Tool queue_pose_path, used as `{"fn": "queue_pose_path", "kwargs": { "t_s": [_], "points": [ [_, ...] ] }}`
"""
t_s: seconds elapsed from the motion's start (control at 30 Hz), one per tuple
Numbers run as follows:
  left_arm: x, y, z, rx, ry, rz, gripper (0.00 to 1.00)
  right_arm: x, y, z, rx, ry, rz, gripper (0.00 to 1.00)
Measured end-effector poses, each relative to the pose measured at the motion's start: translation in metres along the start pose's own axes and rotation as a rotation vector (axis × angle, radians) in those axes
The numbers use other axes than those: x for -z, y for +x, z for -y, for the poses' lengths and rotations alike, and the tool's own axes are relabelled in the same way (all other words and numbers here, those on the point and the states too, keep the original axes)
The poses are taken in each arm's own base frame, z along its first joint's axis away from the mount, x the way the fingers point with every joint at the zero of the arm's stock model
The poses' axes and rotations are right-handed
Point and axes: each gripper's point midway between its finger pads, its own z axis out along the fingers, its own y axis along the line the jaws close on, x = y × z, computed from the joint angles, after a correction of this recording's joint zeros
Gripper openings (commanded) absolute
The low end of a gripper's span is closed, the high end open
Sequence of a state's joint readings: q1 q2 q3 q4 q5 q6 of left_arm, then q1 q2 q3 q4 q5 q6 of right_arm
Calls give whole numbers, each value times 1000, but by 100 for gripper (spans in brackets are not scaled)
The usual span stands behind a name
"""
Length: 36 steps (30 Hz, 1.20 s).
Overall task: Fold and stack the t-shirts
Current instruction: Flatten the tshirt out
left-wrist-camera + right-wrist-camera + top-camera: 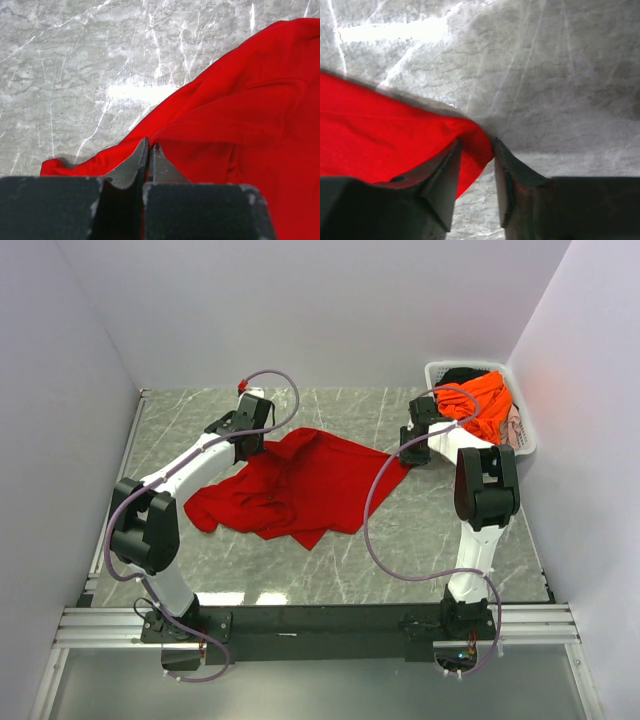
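Note:
A bright red t-shirt (290, 485) lies crumpled and spread on the marble table. My left gripper (250, 447) sits at its back edge, left of the middle. In the left wrist view the red t-shirt (250, 110) fills the right side, and the left gripper (150, 146) is shut with a thin fold of red cloth pinched between the fingers. My right gripper (413, 455) is at the shirt's right corner. In the right wrist view that gripper (476, 145) stands open, and the corner of the red t-shirt (380, 135) lies in the gap between its fingers. An orange t-shirt (482, 400) and a dark one (462, 375) are piled in the basket.
The white slotted basket (527, 440) stands at the back right against the wall. Grey walls close in the table (430, 530) on the left, back and right. Both arms' cables loop above the cloth.

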State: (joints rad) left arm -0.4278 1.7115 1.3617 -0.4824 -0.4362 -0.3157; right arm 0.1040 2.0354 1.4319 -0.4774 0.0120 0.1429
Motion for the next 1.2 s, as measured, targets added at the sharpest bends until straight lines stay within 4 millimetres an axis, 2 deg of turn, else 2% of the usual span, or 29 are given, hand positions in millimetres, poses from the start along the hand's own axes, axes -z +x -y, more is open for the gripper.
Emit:
{"fn": "queue_pose_path", "kwargs": {
  "t_s": [0.1, 0.2, 0.23, 0.37, 0.47, 0.57, 0.6, 0.67, 0.73, 0.83, 0.9, 0.97, 1.07, 1.1, 1.2],
  "points": [
    [0, -2, -2, 5, -2, 4, 1, 1, 2, -1, 8, -11, -10, 30],
    [-1, -3, -5, 12, -8, 5, 1, 0, 2, -1, 12, -12, -15, 14],
    [-1, -4, -7, 16, -10, 6, 1, 0, 2, -1, 13, -13, -14, 2],
    [-4, -10, -24, 50, -34, 13, 1, 0, 1, -1, 11, -11, -11, 0],
    [-6, -21, -46, 94, -65, 18, 1, 6, -3, 2, 7, 7, 2, 0],
    [0, -51, -69, 150, -93, 62, 1, 26, -28, 4, 2, 28, 55, 0],
    [4, -68, -77, 175, -100, 94, 1, 38, -46, 3, -1, 34, 101, 0],
    [18, -110, -93, 228, -110, 173, 1, 72, -88, 1, -10, 38, 217, 0],
    [39, -155, -111, 281, -116, 271, 1, 121, -133, -1, -20, 35, 366, 0],
    [85, -216, -135, 343, -117, 426, 1, 211, -185, -2, -27, 23, 586, 0],
    [121, -249, -148, 374, -113, 531, 1, 279, -205, -2, -28, 6, 730, 0],
    [154, -266, -157, 391, -109, 607, 1, 334, -209, 0, -24, -8, 836, 0],
    [204, -270, -166, 400, -94, 685, 1, 410, -194, 4, -13, -25, 971, 0],
    [227, -268, -171, 409, -85, 721, 1, 432, -186, 6, -12, -29, 1007, 0],
    [289, -254, -185, 435, -62, 818, 1, 473, -152, 14, 6, -31, 1073, 0]
  ]
}}
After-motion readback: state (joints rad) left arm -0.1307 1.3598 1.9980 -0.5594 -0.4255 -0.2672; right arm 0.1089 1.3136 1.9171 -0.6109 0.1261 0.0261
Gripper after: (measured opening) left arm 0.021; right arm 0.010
